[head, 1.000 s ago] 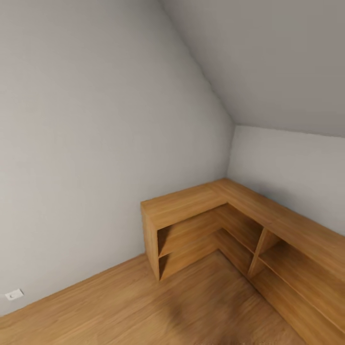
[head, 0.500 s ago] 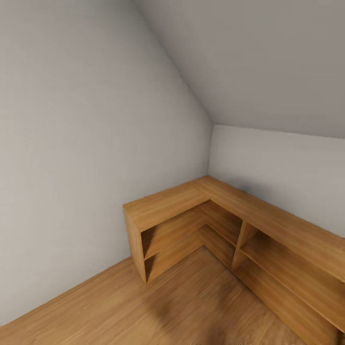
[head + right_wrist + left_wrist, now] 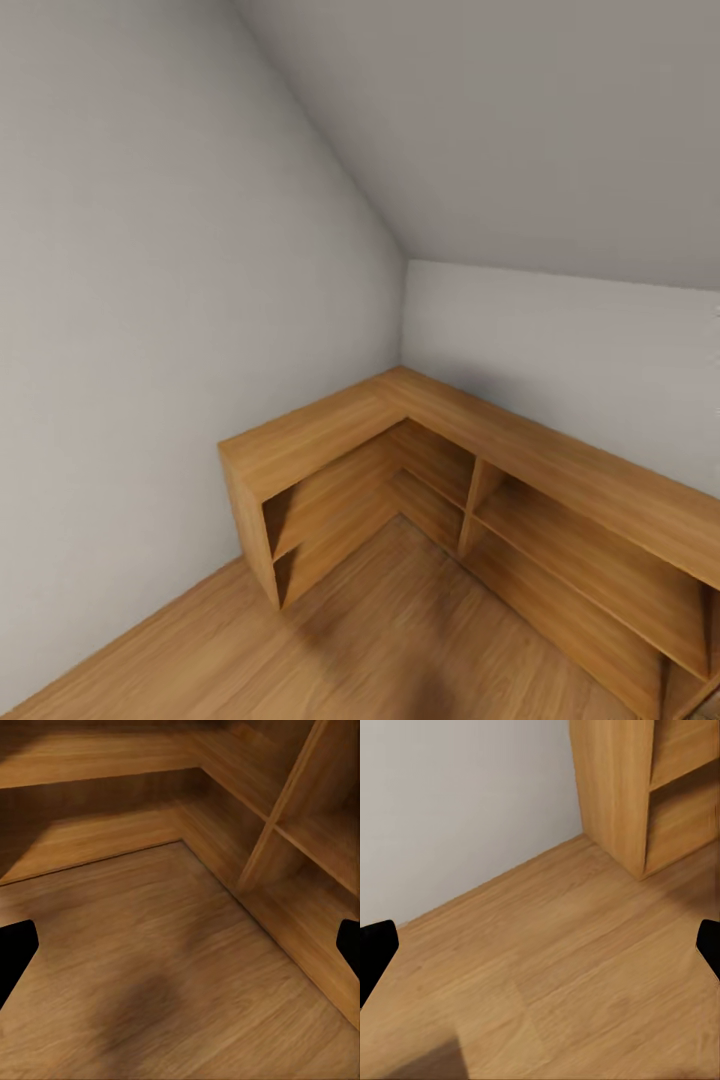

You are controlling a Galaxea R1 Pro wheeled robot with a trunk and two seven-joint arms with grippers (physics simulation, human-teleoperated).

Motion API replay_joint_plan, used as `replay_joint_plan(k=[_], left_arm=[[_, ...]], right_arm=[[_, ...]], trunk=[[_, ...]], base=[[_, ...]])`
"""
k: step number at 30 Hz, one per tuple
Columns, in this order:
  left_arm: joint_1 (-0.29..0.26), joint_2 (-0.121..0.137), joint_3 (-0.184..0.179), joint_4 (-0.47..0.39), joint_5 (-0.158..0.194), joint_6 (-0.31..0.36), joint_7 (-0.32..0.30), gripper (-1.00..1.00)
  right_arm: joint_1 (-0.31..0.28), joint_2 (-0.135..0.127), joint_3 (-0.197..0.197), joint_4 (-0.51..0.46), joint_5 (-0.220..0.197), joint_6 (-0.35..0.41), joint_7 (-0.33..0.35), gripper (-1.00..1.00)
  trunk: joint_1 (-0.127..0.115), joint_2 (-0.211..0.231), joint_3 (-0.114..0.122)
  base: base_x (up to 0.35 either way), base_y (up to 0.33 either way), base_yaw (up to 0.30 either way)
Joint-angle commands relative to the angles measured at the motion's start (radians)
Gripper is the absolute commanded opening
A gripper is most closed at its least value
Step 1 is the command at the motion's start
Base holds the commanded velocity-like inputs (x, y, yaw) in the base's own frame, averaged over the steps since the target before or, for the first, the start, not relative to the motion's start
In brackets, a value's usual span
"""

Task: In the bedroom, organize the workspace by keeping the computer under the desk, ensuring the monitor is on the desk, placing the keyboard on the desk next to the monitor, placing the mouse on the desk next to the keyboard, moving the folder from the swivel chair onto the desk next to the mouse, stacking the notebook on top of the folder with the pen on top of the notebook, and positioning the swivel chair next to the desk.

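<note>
None of the task's things (computer, monitor, keyboard, mouse, folder, notebook, pen, swivel chair, desk) are in these views. In the left wrist view my left gripper [image 3: 540, 949] is open, its dark fingertips [image 3: 373, 949] far apart over bare wooden floor. In the right wrist view my right gripper [image 3: 180, 949] is open too, one black fingertip [image 3: 15, 945] at each edge of the picture, with nothing between them, above the floor near the shelf's inner corner.
A low L-shaped wooden shelf unit [image 3: 330, 425] stands in the room's corner under a sloped grey ceiling; its compartments look bare. Its end panel [image 3: 611, 787] stands near the left gripper. Grey walls [image 3: 130, 350] close the left and back. Wooden floor [image 3: 380, 640] lies ahead.
The whole head view has shifted: the shelf unit now sits further left and the wall outlet has left the picture, so the camera has turned right. Nothing in the room moved.
</note>
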Motion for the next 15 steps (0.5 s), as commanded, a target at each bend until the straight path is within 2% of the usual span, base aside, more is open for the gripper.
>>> replay_joint_plan(k=[1, 15], left_arm=[[0.000, 0.000, -0.008, -0.002, 0.004, 0.000, 0.007, 1.00], [0.000, -0.002, -0.008, -0.003, 0.002, 0.000, 0.005, 1.00]], right_arm=[[-0.001, 0.001, 0.009, 0.001, -0.004, -0.001, -0.005, 1.00], [-0.001, 0.003, 0.009, 0.000, -0.006, 0.022, -0.004, 1.00]], trunk=[[0.001, -0.002, -0.002], [0.001, -0.002, -0.002]], base=[[0.278, 0.169, -0.259], [0.291, 0.118, -0.262]])
